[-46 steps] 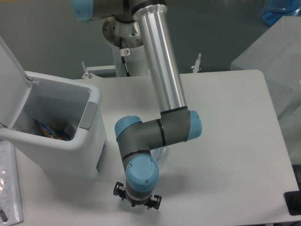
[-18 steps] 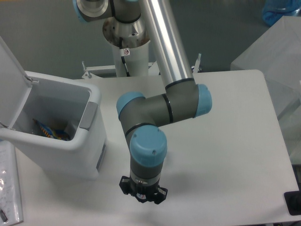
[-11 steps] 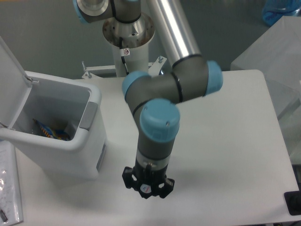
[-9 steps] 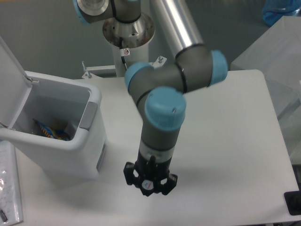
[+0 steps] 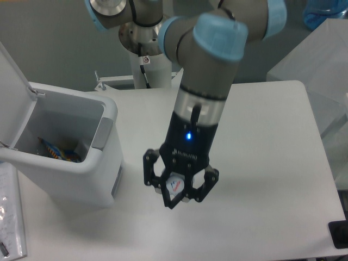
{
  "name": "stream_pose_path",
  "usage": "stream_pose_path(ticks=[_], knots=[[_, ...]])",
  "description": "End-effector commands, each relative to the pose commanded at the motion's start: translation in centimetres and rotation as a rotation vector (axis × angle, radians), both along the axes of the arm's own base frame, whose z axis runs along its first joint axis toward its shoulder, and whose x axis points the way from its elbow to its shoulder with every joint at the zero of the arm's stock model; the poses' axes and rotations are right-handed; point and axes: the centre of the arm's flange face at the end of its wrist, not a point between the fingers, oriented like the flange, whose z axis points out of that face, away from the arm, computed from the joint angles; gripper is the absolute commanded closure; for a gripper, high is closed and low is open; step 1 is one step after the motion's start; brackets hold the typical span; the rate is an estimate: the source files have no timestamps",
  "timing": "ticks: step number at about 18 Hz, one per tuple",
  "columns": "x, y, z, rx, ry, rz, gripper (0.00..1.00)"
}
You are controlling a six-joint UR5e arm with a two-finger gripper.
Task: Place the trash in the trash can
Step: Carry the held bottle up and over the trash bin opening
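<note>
At the far left we saw the trash can [image 5: 81,163] standing on the counter [image 5: 272,163], its flip lid [image 5: 12,92] swung up and its mouth open; something coloured, blue and orange, lay at the bottom, too small for us to name. A flat clear sheet with print [image 5: 8,217] lay beside its base at the picture's left edge.

To the right of the trash can hung the end effector [image 5: 181,191], raised above the counter, its fingers [image 5: 202,187] drawn in around a clear plastic bottle with red and blue marks [image 5: 175,185] on its round white cap. We took this for a piece of the trash. We judged the step in hand to be the carry. The next move called for travel leftward, high enough to clear the can's near rim, then release over the opening.

The raised lid and the grey panel [image 5: 103,133] on the can's side stood nearest that path. A dark object [image 5: 340,232] showed at the counter's right edge.
</note>
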Motion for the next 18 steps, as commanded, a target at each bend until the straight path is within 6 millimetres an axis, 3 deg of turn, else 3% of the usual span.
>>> stream_pose_path(ticks=[10, 16, 18], knots=[[5.3, -2.1, 7.3, 0.197, -0.058, -0.143, 0.86], [9.9, -3.8, 9.7, 0.255, -0.081, -0.221, 0.86], [12.1, -4.1, 9.4, 0.251, -0.089, -0.245, 0.86]])
